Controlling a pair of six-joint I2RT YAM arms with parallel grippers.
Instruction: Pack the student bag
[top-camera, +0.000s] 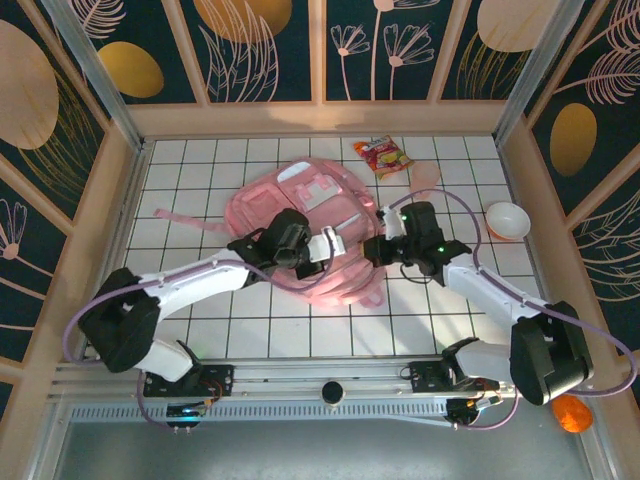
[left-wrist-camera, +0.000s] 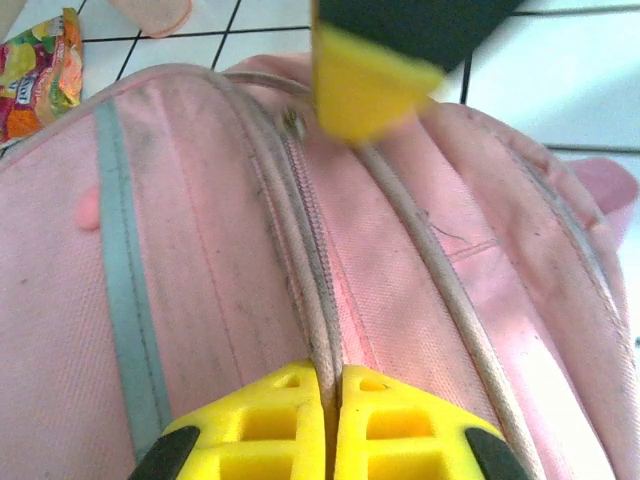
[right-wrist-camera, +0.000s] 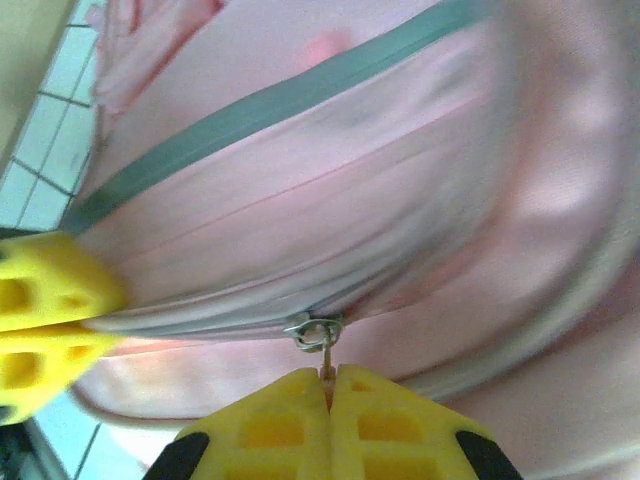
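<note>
Student bag (top-camera: 300, 200), a large soft pink fabric backpack, lies flat mid-table on the white tiled table (top-camera: 250, 330). Long axis runs roughly far to near, skewed toward near right. Zip is shut where seen; contents hidden.

Left gripper (left-wrist-camera: 332, 400): fingers pinched together on the bag's zip seam.

Right gripper (right-wrist-camera: 328, 385): clamped on the small metal zip pull (right-wrist-camera: 315, 333).

Round white bowl (top-camera: 507, 220) stands right of the bag. Bright snack packet (top-camera: 383, 155) lies beyond it.

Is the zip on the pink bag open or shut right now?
Shut where visible: the zip on the student bag runs closed, no gap, from the left gripper to the slider. Beyond it, cannot tell.
</note>
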